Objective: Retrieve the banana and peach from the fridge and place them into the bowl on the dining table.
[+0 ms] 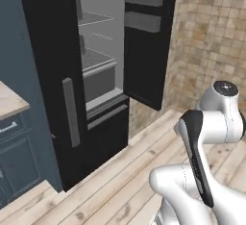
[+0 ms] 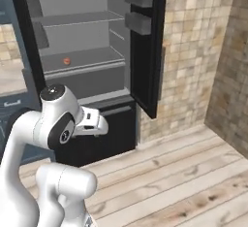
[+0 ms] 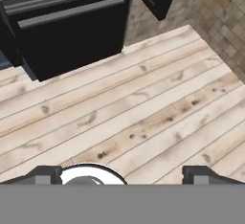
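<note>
The black fridge [image 1: 57, 75] [image 2: 87, 75] stands ahead with its right door [image 1: 146, 41] [image 2: 145, 46] swung open and its left door open too. The small orange-red peach [image 2: 67, 61] lies on a light grey shelf inside. The banana, the bowl and the dining table are out of view. My gripper [image 3: 123, 175] is open and empty, its fingertips [image 3: 45, 174] far apart. It hangs low in front of the fridge's bottom drawer [image 3: 72, 31] and looks down at the wooden floor. The white hand [image 2: 91, 122] shows below the shelf with the peach.
A beige-topped counter [image 1: 9, 101] on blue-grey cabinets stands left of the fridge. A stone-tile wall [image 2: 193, 51] runs to the right of the open right door and turns a corner at the far right. Plank floor [image 3: 143, 113] lies open in front of the fridge.
</note>
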### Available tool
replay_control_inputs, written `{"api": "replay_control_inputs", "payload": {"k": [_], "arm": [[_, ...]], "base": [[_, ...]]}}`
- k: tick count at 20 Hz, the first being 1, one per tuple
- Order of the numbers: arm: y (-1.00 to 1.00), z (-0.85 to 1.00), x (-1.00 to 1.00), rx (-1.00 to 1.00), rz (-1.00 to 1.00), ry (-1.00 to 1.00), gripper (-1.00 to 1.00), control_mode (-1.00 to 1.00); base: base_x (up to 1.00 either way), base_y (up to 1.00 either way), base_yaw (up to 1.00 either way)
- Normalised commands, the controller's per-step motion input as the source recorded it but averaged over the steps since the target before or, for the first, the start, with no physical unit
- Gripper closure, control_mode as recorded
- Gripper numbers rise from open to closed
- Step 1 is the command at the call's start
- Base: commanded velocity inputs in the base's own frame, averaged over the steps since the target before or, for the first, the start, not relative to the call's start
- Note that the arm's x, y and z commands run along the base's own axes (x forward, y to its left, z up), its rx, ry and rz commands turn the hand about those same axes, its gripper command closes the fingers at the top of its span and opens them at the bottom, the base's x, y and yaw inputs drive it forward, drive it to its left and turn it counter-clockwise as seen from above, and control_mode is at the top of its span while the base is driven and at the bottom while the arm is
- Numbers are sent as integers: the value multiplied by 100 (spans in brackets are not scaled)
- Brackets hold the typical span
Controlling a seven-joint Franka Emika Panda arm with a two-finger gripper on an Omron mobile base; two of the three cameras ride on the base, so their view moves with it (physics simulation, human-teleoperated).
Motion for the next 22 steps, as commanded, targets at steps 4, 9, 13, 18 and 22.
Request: {"api": "replay_control_inputs", "payload": {"k": [4, 9, 13, 18, 22], "arm": [[0, 0, 0, 0, 0, 0, -100, 100], [0, 0, 0, 0, 0, 0, -100, 100], [0, 0, 0, 0, 0, 0, -100, 100], [0, 0, 0, 0, 0, 0, -100, 100], [0, 0, 0, 0, 0, 0, -100, 100]], "base": [[22, -19, 53], [30, -33, 53], [29, -62, 45], [1, -80, 30], [10, -47, 19]]}}
